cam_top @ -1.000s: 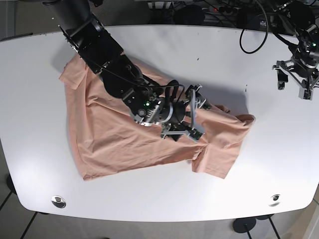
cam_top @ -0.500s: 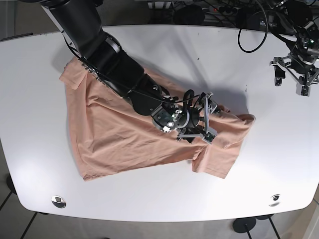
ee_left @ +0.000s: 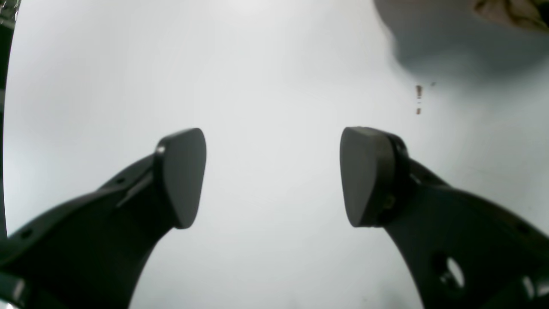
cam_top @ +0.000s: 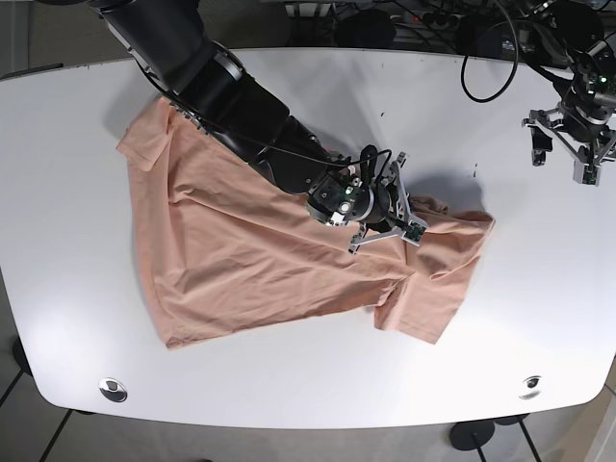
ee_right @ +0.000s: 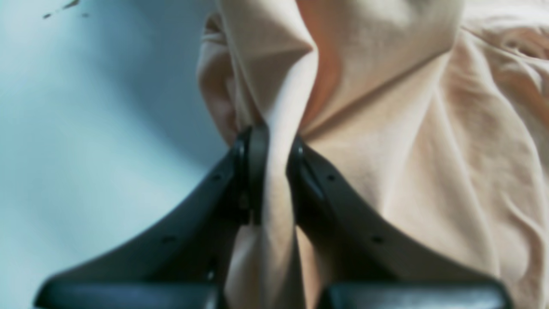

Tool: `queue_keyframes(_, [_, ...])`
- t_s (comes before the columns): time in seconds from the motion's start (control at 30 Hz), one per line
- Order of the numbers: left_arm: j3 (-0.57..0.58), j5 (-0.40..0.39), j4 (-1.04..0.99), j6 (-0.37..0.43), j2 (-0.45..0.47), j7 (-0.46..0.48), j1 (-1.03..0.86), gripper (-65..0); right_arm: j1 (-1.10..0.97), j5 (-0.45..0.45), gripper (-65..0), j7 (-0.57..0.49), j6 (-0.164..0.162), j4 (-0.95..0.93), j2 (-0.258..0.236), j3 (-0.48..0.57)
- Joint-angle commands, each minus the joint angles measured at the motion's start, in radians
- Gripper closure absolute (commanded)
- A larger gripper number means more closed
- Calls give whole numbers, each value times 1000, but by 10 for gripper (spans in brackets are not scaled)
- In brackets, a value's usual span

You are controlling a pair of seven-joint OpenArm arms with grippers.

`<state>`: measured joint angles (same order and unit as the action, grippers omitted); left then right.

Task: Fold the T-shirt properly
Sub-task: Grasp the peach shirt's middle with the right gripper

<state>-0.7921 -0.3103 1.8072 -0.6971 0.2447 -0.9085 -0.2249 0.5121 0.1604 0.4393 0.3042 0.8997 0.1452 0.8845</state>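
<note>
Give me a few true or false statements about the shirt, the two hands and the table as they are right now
1. The right hand is shut on a ridge of the T-shirt. True.
2. The left hand is gripping a sleeve. False: its fingers are spread apart with nothing between them, only the white table below.
3. The T-shirt is peach coloured. True.
4. The T-shirt lies folded in a neat rectangle. False: it is spread out and rumpled.
5. In the base view the left hand sits off the fabric, near the table's far right edge. True.
</note>
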Motion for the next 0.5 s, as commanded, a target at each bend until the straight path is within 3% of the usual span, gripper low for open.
queue_keyframes(0.03, [-6, -13, 16, -1, 17, 21, 3, -451, 35, 8, -17, -20, -15, 97, 12, -12])
queue_keyframes(0.07, [-6, -13, 16, -1, 17, 21, 3, -451, 35, 1, -17, -3, -30, 141, 12, -44])
queue_keyframes(0.27, [-6, -13, 24, -1, 17, 21, 2, -449, 148, 6, -17, 103, -36, 425, 12, -222])
queue_keyframes(0.4, [0, -13, 26, -1, -28, 21, 2, -346, 305, 11, -17, 103, -38, 473, 12, -276])
queue_keyframes(0.5, [6, -7, 45, -1, -46, 21, 2, -337, 418, 11, -17, 108, -40, 510, 12, -304])
